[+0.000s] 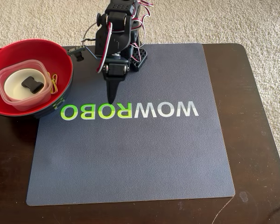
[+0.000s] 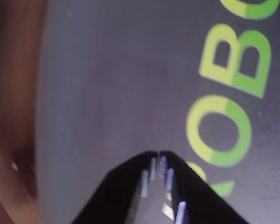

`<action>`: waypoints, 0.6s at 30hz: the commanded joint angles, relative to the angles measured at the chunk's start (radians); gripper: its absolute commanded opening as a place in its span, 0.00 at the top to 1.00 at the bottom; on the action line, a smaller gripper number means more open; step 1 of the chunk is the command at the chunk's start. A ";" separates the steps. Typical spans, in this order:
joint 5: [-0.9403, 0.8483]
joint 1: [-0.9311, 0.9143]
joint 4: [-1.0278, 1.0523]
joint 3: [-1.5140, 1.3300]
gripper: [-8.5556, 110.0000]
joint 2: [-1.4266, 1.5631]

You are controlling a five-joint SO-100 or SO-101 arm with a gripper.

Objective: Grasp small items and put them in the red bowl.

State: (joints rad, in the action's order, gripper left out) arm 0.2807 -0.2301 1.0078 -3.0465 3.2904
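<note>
While clear of bowl (image 1: 35, 49): end effector (image 1: 111, 100) mid-mat (image 1: 144, 158).

Fixed view looks down from front; wrist view hugs shared mat (image 1: 130, 154)

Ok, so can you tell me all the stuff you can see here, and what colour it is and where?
Red bowl: one, red inside and black outside, at the left edge of the fixed view, on the mat's corner.
Clear container: one, see-through, inside the red bowl.
White bowl: one, white, nested in the clear container.
Black buckle: one, black, lying in the white bowl.
Yellow-green clip: one, yellow-green, in the red bowl beside the container.
Mat: one, grey with WOWROBO lettering, covering most of the table.
Table: one, dark brown, standing on beige carpet.
Gripper: one, black, tip down over the lettering, closed and holding nothing.
</note>
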 commanded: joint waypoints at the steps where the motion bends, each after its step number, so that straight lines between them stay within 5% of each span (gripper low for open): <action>1: -0.009 -0.006 0.002 0.014 0.93 0.000; 6: -0.183 0.094 0.123 0.049 0.93 0.000; 18: -0.212 0.058 0.123 0.049 0.92 0.002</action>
State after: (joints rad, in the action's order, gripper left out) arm 0.0752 -0.1657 1.1259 -3.0403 3.2889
